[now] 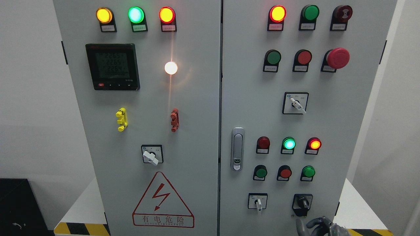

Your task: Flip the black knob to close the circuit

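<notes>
The black knob (pixel 302 203) sits at the lower right of the grey cabinet's right door (pixel 344 131), its handle standing about upright on a black plate. My right hand (pixel 316 226) shows at the bottom edge just below the knob, grey fingers (pixel 311 223) loosely spread and apart from the knob, holding nothing. The left arm is out of view.
A white selector switch (pixel 258 202) sits left of the black knob. Above are small green and red buttons (pixel 284 172) and lit indicator lamps (pixel 289 143). A door latch (pixel 237 148) is mid-panel. The left door carries a meter (pixel 113 66) and a warning triangle (pixel 162 201).
</notes>
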Motion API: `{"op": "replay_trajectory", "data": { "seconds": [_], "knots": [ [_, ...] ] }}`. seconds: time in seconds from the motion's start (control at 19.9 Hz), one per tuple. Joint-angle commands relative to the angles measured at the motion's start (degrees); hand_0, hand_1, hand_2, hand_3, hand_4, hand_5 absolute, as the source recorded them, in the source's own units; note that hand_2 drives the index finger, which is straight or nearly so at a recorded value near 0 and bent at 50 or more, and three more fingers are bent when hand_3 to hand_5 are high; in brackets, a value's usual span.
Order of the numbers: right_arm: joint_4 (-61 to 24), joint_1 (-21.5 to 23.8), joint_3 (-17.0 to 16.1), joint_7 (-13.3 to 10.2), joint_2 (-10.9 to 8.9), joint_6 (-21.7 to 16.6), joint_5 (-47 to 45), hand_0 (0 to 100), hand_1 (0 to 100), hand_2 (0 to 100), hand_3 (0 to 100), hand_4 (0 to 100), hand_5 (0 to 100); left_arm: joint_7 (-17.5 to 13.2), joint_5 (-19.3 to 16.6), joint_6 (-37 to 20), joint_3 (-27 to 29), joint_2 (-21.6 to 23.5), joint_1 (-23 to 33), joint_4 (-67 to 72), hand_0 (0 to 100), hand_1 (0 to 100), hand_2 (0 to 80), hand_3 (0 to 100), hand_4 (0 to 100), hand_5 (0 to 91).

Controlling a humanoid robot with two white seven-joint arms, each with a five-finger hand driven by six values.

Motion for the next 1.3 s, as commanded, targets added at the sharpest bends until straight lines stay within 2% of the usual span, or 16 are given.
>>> {"op": "replay_trajectory", "data": {
  "seconds": [0.0, 0.1, 0.2, 0.35, 0.5, 0.6, 0.75, 0.9, 1.1, 1.25],
  "knots": [
    [-5.21, 3.11, 3.78, -3.57, 0.04, -0.41, -19.58, 0, 2, 14, 33, 34, 34, -0.01, 0.00, 0.02, 0.00, 0.02, 0.35, 0.00, 12, 56, 0.0, 0, 0, 0.0],
    [-5.47, 3.46, 3.69, -4.18, 0.04, -0.76, -24.15, 0, 0, 10, 29, 29, 29, -0.01, 0.08, 0.02, 0.00, -0.07, 0.35, 0.00, 12, 56, 0.0, 0, 0, 0.0],
    [-5.56, 5.04, 3.60, -4.71, -0.05, -3.64, -27.41, 0, 0, 9, 27, 27, 26, -0.01, 0.00, 0.02, 0.00, 0.02, 0.35, 0.00, 12, 56, 0.0, 0, 0, 0.0],
    [-5.56, 8.47, 4.12, -4.10, -0.13, -8.39, -30.41, 0, 0, 7, 24, 22, 21, -0.01, 0.00, 0.02, 0.00, 0.02, 0.35, 0.00, 12, 56, 0.0, 0, 0, 0.0],
    [-5.56, 10.84, 5.88, -3.84, -0.22, -11.65, -30.86, 0, 0, 3, 17, 13, 11, -0.01, 0.00, 0.02, 0.00, 0.02, 0.35, 0.00, 12, 56, 0.0, 0, 0, 0.0],
    [-5.56, 12.07, 6.67, -2.70, -0.22, -13.50, -30.86, 0, 0, 1, 14, 10, 7, -0.01, 0.00, 0.02, 0.00, 0.02, 0.35, 0.00, 12, 56, 0.0, 0, 0, 0.0],
    [-5.56, 13.13, 6.76, -1.90, -0.22, -14.03, -30.86, 0, 0, 0, 11, 4, 0, -0.01, 0.00, 0.02, 0.00, 0.02, 0.35, 0.00, 12, 56, 0.0, 0, 0, 0.0],
    [-5.56, 14.45, 6.76, -1.73, -0.22, -14.73, -30.86, 0, 0, 0, 7, 0, 0, -0.01, 0.00, 0.02, 0.00, 0.02, 0.35, 0.00, 12, 56, 0.0, 0, 0, 0.0],
    [-5.56, 14.72, 6.85, -0.06, -0.22, -15.53, -30.94, 0, 0, 0, 4, 0, 0, -0.01, 0.00, 0.02, 0.00, -0.07, 0.35, 0.00, 12, 56, 0.0, 0, 0, 0.0],
    [-5.56, 14.72, 6.85, 0.03, -0.22, -15.53, -30.94, 0, 0, 0, 1, 0, 0, -0.01, 0.08, 0.02, 0.00, 0.02, 0.35, 0.00, 12, 56, 0.0, 0, 0, 0.0]
  ]
}}
